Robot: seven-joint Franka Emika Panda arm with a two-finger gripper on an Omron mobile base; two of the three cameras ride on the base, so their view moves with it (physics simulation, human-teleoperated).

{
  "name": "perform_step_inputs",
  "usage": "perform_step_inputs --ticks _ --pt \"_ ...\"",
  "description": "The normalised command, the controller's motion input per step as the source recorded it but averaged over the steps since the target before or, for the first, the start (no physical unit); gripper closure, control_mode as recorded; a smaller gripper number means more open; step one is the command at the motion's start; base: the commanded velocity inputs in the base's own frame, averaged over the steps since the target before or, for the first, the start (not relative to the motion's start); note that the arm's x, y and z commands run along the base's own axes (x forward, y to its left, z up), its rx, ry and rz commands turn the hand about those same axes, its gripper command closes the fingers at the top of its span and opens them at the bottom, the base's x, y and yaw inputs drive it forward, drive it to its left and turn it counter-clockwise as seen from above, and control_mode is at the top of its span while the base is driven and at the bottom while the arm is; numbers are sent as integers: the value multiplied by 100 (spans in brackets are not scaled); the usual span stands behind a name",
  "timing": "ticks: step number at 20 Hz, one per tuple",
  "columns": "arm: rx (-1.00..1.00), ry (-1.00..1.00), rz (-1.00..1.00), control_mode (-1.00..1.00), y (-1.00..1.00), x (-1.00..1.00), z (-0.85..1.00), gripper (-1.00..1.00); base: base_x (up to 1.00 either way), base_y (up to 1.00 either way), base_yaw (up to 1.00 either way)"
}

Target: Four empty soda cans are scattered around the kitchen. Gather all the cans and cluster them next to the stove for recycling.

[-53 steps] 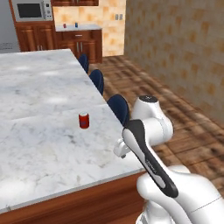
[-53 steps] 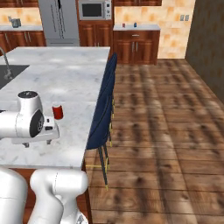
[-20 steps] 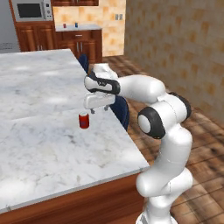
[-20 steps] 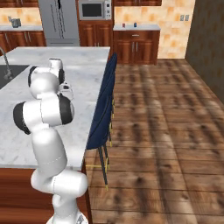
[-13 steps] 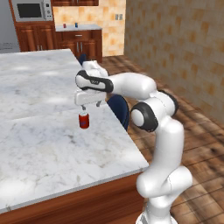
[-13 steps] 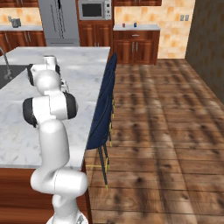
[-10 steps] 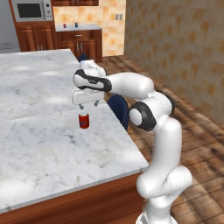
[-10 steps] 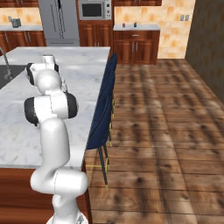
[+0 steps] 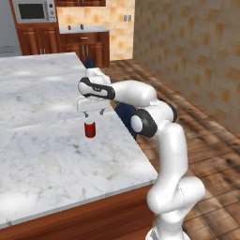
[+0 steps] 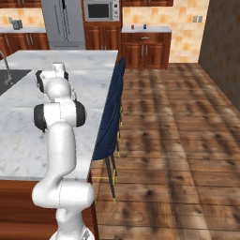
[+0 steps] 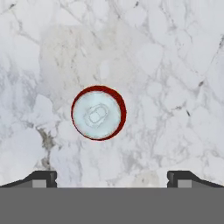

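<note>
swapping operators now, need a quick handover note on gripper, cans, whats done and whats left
Gripper: open, pointing straight down above the red soda can, not touching it.
Cans: the red one stands upright on the marble island counter, near its right edge; from the hand view it sits ahead of the fingertips, a little left of their midline.
Done: arm brought close to the can.
Left: line up, lower, close on it, carry it to the stove, then gather the other cans.
</note>
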Motion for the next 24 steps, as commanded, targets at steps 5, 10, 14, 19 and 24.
perform_step_inputs --ticks 5,10,14,19,24 --pt "0 0 -7 -100 4 43 -19 -100 0 0 0" --pt "-1 0 -7 -100 12 30 -11 -100 0 0 0" --pt "0 2 -4 -100 14 4 -6 -100 0 0 0" --pt "0 3 0 -100 2 -3 -16 -100 0 0 0" --pt "0 0 0 -100 0 -21 -27 -100 0 0 0"
